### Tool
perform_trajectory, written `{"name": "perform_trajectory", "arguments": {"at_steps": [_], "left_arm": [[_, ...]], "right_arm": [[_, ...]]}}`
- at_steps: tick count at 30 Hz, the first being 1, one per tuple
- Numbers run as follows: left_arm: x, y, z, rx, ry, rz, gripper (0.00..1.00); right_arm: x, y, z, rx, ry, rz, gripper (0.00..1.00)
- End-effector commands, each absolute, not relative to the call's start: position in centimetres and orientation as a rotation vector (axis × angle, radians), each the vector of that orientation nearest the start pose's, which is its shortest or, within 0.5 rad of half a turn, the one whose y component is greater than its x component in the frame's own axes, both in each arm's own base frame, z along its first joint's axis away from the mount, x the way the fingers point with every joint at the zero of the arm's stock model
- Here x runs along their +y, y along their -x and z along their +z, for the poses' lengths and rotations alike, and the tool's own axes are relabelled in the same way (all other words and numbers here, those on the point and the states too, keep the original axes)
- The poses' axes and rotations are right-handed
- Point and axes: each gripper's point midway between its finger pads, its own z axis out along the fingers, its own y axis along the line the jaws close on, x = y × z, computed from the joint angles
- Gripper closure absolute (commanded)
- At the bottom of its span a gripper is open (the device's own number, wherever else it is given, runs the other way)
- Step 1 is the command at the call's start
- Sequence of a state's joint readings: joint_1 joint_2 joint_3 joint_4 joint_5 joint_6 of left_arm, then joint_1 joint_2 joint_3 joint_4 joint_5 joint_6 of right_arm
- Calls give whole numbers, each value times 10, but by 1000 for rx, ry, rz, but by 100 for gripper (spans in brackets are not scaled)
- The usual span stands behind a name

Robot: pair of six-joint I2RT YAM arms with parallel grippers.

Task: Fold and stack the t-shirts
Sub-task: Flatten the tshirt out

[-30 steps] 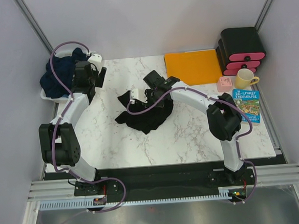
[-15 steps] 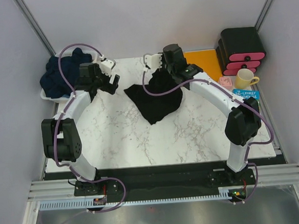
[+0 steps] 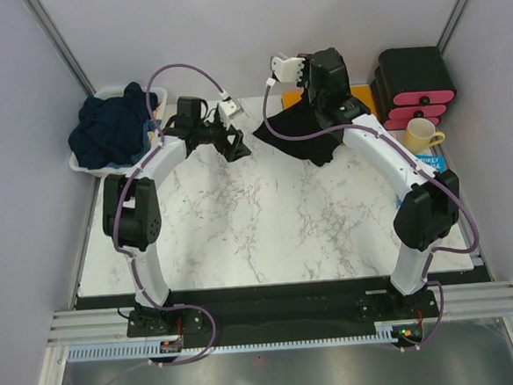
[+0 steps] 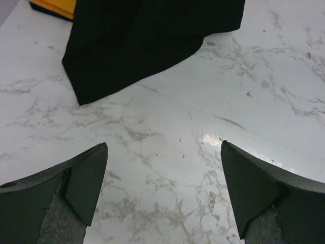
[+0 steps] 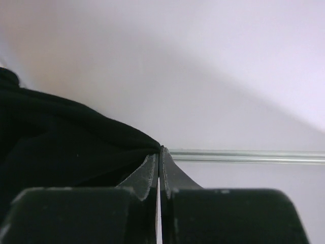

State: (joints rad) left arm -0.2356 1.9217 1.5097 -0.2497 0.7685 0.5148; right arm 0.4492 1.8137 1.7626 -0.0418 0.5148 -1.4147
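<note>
A white marble table (image 3: 268,227) is enclosed by pale grey walls (image 3: 228,36). The black shirt (image 3: 303,134) is hung at the far edge from the right gripper (image 5: 159,155), which is clamped on it. The navy shirts (image 3: 111,130) are heaped in a bin (image 3: 80,167), far left. The left gripper (image 4: 163,147) is spread wide and empty. The sheet (image 3: 292,97) is mostly covered by the shirt; the book (image 3: 432,159) is partly hidden by the arm.

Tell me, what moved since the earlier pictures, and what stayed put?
The right end effector, shut on the black t-shirt, carried it from the table's middle toward the far edge by the orange sheet. The left end effector, open, swung from the basket toward it. The navy t-shirts, mug and drawers stayed put.
</note>
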Motion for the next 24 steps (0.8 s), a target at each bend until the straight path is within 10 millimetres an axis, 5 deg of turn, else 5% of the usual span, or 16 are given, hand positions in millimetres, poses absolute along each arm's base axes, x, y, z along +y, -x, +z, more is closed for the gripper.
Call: {"name": "perform_trajectory", "arguments": {"at_steps": [1,2,4,6,7,12,17,19,24], "left_arm": [[-264,-476,171,1702,-1156,-831,0],[-266,-480,174,1702,-1145,-831,0],[-268,-487,184,1686,-1129,-823,0],[-266,-489,181,1687,-1123,-801,0],[-265,-492,183,1672,-1125,-781,0],[-264,-489,185,1652,-1127,-762,0],[-255,-506,201,1648,-1054,-652,0],[-239,-522,209,1682,-952,-533,0],[-192,-553,224,1684,-750,-210,0]], "right_arm": [[119,-496,525,1107,778,-1146,100],[121,-496,537,1071,734,-1155,100],[108,-474,601,952,519,-1151,100],[108,-472,624,900,442,-1151,100],[102,-458,651,848,384,-1143,100],[104,-439,681,726,361,-1182,100],[101,-430,678,749,371,-1126,100],[113,-451,646,837,493,-1074,100],[158,-467,581,913,787,-944,100]]}}
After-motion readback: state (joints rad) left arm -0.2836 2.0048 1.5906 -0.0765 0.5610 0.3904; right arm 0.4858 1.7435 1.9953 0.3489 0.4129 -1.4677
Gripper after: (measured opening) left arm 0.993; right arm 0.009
